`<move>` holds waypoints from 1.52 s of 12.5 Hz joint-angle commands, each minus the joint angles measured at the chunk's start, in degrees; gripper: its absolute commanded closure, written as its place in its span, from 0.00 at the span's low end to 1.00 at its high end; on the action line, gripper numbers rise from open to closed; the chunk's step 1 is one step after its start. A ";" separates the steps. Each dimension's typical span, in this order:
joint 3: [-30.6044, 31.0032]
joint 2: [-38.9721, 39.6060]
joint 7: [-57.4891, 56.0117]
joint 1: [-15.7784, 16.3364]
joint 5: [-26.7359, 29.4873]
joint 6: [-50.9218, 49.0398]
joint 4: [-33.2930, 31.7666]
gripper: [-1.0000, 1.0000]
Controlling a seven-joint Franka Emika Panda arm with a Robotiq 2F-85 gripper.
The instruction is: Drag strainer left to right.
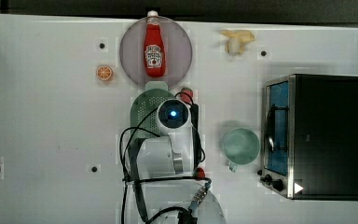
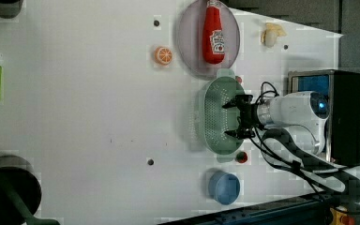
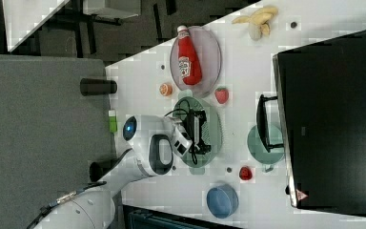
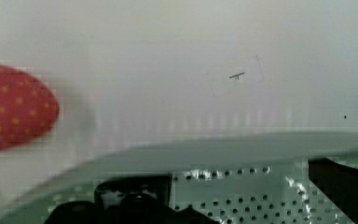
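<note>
Centrally, the end effector hangs inside the bowl of the strainer, its two dark fingers spread wide apart and holding nothing (the left view shows the gap plainly; the wrist view shows a finger at either side over the perforated wall). The strainer rests on the white table, its long axis running up and down in the left view, with one handle tab pointing toward the round plate and the other toward the blue bowl. In the top view the strainer sits just below that plate, largely covered by the arm. On the plate lies a ketchup bottle, cap away from the strainer. An orange slice lies beside the plate on the top view's left. A strawberry sits just beside the strainer's rim. The mint-green mug stands between strainer and toaster oven.
</note>
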 commanded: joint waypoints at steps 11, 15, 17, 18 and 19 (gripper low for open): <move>-12.17 -1.08 -12.28 -0.25 -0.94 0.59 0.11 0.00; -10.52 -4.25 -26.84 -0.21 -0.83 -0.33 0.05 0.00; -8.24 -8.84 -29.23 -0.22 -0.73 -4.25 0.42 0.00; -7.07 -11.66 -29.24 -0.22 -0.73 -6.55 1.01 0.00; -6.03 -14.63 -29.23 -0.22 -0.72 -10.17 1.98 0.00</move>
